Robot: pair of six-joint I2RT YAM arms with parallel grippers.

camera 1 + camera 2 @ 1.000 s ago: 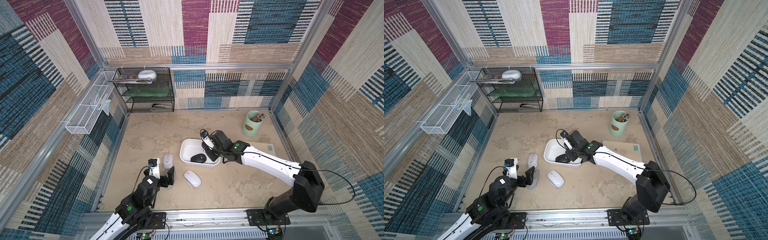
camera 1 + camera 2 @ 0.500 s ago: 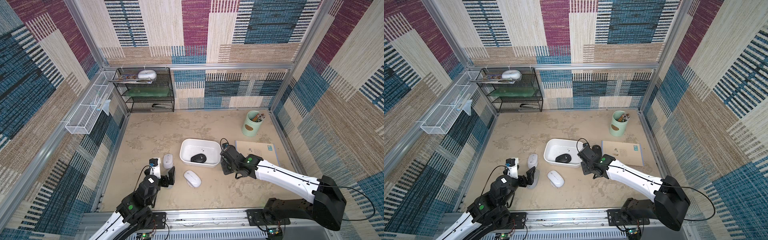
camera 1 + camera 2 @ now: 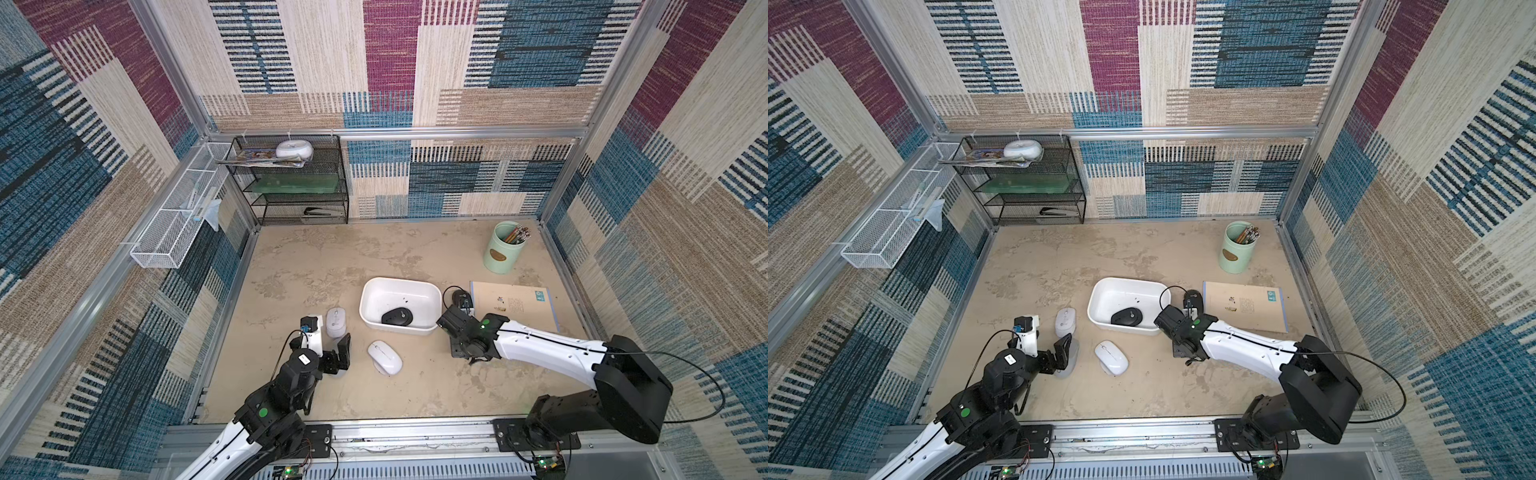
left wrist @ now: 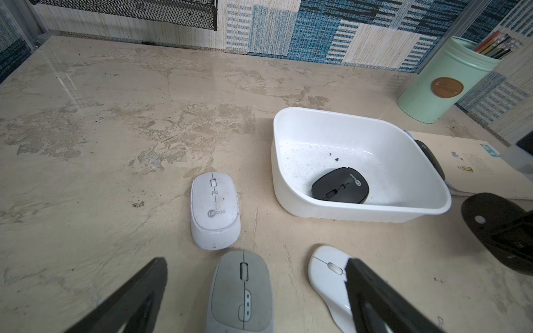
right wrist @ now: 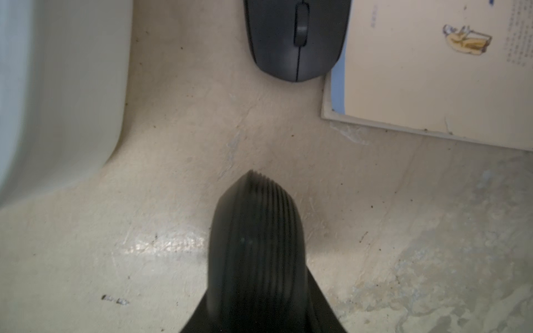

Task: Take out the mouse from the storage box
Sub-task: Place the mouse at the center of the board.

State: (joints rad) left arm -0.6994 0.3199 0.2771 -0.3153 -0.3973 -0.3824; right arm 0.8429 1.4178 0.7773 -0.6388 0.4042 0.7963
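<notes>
The black mouse lies inside the storage box, just across its wall from the right tool, closed on another black mouse; left tool spread. Best to set that one down, lift over the rim, then straddle the mouse's sides

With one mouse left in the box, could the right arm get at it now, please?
Probably yes: the mouse lies uncovered in the open box, close beside the right gripper, though it must first put down the mouse it holds.

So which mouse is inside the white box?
The black mouse lying in the white box. Another black mouse sits outside by the notebook, and a third is in the right gripper; the two white mice and the grey mouse lie on the table.
</notes>
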